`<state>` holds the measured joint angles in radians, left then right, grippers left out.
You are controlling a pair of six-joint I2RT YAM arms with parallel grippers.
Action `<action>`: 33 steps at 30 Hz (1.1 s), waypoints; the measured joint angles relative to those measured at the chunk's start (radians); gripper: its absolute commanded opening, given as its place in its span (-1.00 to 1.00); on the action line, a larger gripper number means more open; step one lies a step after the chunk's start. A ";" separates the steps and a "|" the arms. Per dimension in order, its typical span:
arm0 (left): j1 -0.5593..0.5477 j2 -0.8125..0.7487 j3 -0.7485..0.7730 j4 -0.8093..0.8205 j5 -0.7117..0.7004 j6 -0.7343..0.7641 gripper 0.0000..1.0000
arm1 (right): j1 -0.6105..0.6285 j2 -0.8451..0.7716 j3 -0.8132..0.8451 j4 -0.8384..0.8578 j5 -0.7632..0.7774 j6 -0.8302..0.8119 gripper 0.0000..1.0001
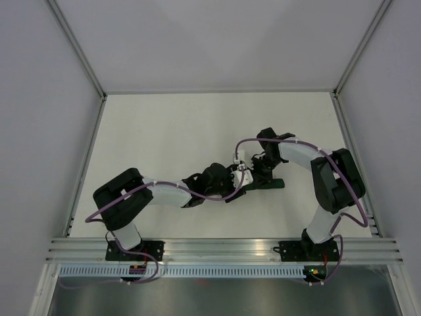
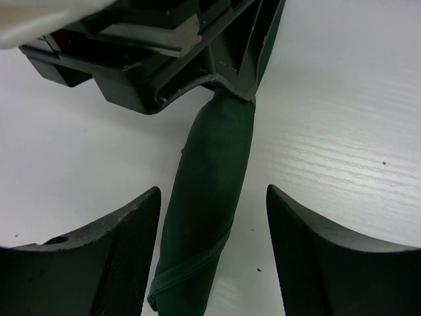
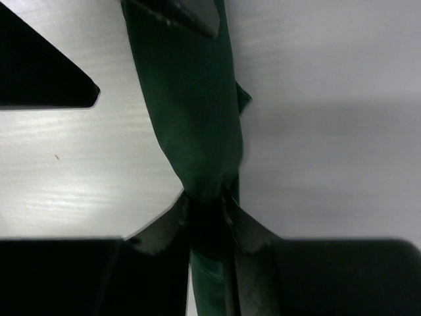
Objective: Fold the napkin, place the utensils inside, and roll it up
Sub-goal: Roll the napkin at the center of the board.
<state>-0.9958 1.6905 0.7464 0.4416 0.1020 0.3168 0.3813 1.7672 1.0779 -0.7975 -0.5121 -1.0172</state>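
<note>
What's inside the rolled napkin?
Only dark green fabric shows: the napkin lies as a tight roll on the table. No utensil pokes out of either end, and anything inside is covered by the cloth. The right gripper has its jaws shut on the roll partway along.

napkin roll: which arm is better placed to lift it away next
Probably right: the right claw is shut on the napkin roll; the left claw is open, merely straddling it.

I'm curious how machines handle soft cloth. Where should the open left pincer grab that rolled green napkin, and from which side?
Probably its middle, across the narrow width, from above. The rolled napkin lies flat on the table as a long thin tube, the right pincer clamps it partway along, and the left pincer straddles it, a finger on each side.
</note>
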 measured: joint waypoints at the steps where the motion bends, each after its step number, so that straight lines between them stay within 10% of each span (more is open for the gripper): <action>1: 0.000 0.016 0.008 0.001 0.005 0.000 0.40 | -0.001 0.003 0.003 -0.003 0.000 0.000 -0.62; 33: 0.001 0.106 -0.004 0.180 -0.035 -0.001 0.47 | -0.014 0.061 0.069 -0.040 -0.007 0.072 0.03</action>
<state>-0.9951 1.7962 0.7425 0.6212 0.0669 0.3157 0.3676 1.8286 1.1465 -0.8375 -0.5194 -0.9455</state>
